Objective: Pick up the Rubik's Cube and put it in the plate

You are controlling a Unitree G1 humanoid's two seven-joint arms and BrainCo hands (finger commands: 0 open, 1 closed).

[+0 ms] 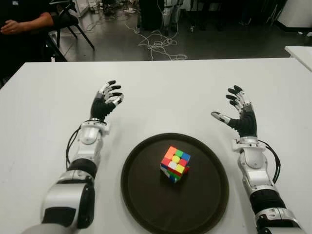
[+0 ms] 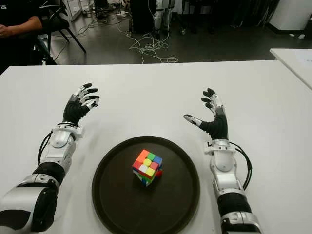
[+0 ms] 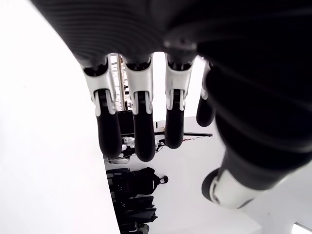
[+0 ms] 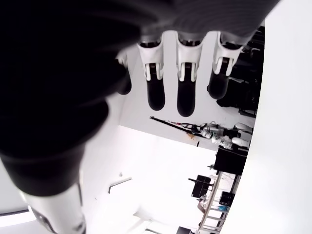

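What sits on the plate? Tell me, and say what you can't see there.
Only the Rubik's Cube sits on the plate, near its centre. Both hands are open beside it. The plate surface under the cube is hidden.

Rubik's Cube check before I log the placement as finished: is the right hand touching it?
Apart. The left eye view shows bare white table between the open right hand and the Rubik's Cube, which sits in the plate.

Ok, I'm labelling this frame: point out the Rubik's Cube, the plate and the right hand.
Rubik's Cube [image 1: 175,164], left eye view, top face.
Plate [image 1: 146,195], left eye view, bare floor.
Right hand [image 1: 242,116], left eye view, palm.
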